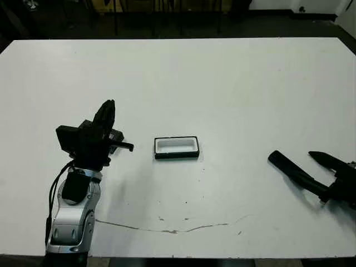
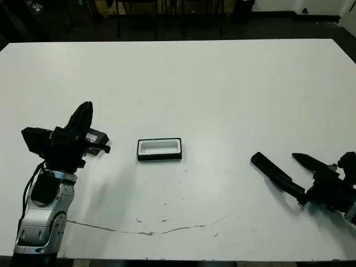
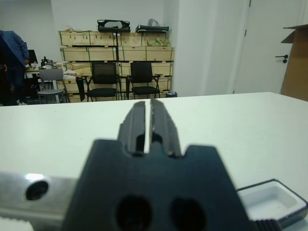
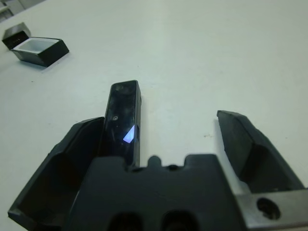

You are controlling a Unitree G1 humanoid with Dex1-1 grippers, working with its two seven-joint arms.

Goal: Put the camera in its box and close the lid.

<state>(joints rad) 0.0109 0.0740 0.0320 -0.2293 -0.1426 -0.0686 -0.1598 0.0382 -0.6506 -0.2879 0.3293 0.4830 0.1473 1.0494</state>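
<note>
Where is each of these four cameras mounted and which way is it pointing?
Left eye and right eye views: on the head, looking forward and down at the white table; both arms show, with the box between them.
Left wrist view: on the left wrist, looking level across the table toward a room with chairs; left gripper shut.
Right wrist view: on the right wrist, looking down along the open right gripper at the camera between its fingers.
Shared: the box appears in all views.
</note>
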